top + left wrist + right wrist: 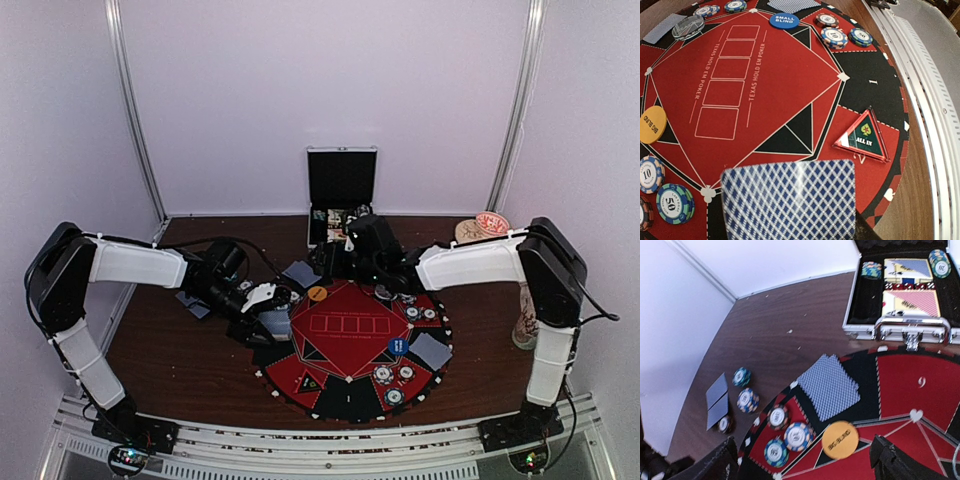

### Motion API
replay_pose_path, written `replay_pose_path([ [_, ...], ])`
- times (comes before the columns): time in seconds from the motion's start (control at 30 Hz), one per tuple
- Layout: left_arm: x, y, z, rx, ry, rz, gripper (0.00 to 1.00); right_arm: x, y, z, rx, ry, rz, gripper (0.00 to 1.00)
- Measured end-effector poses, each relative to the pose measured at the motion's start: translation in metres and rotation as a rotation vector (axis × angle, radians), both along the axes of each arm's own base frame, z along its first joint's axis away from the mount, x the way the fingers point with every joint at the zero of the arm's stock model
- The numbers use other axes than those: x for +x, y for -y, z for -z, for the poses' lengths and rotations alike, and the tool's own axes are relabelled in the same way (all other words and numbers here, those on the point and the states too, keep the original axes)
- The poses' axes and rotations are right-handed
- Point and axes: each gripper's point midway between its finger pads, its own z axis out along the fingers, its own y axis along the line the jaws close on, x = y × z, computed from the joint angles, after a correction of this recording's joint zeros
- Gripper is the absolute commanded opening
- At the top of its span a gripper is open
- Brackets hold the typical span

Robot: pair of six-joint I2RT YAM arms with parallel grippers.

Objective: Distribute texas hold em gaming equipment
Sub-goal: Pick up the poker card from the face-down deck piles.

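A round red-and-black poker mat (350,345) lies at the table's middle. My left gripper (263,306) is over the mat's left edge, shut on a deck of blue-diamond-backed playing cards (790,200) that hides its fingers. Under it lie the red "all in" triangle (862,137), the orange big-blind disc (651,124), the blue small-blind disc (784,20) and chips (672,202). My right gripper (802,465) is open and empty above the mat's far-left edge. Below it are the orange disc (840,440), three chips (785,432) and a pair of cards (827,385).
An open metal case (905,290) with cards and chips stands behind the mat. Two cards (717,400) and chips (747,400) lie on the wood left of the mat. A patterned mug (525,320) and a tan dish (482,228) stand at the right.
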Motion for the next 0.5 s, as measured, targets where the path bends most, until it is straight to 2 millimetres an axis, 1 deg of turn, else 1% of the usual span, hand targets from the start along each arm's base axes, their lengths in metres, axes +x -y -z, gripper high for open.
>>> replay_pose_path([
  [0.07,0.000,0.000,0.000,0.000,0.000,0.000,0.46,-0.028,-0.003,0.000,0.033,-0.002,-0.060,0.92],
  [0.1,0.000,0.000,0.000,0.000,0.000,0.000,0.45,-0.043,-0.006,0.001,0.051,-0.009,-0.094,0.92],
  [0.13,0.000,0.000,0.000,0.000,0.000,0.000,0.45,-0.052,-0.008,0.004,0.060,-0.017,-0.114,0.92],
  [0.17,0.000,0.000,0.000,0.001,0.000,0.000,0.45,-0.068,-0.013,0.006,0.079,-0.024,-0.151,0.92],
  [0.3,0.000,0.000,0.000,0.000,0.000,0.000,0.46,-0.110,-0.028,0.019,0.140,-0.064,-0.259,0.92],
  [0.37,0.000,0.000,0.000,0.001,0.000,0.000,0.45,-0.128,-0.034,0.025,0.165,-0.086,-0.300,0.92],
  [0.43,0.000,0.000,0.000,0.001,0.000,0.000,0.45,-0.139,-0.039,0.026,0.188,-0.099,-0.325,0.92],
  [0.5,0.000,0.000,0.000,0.001,0.000,0.000,0.46,-0.144,-0.047,0.024,0.220,-0.101,-0.344,0.91],
])
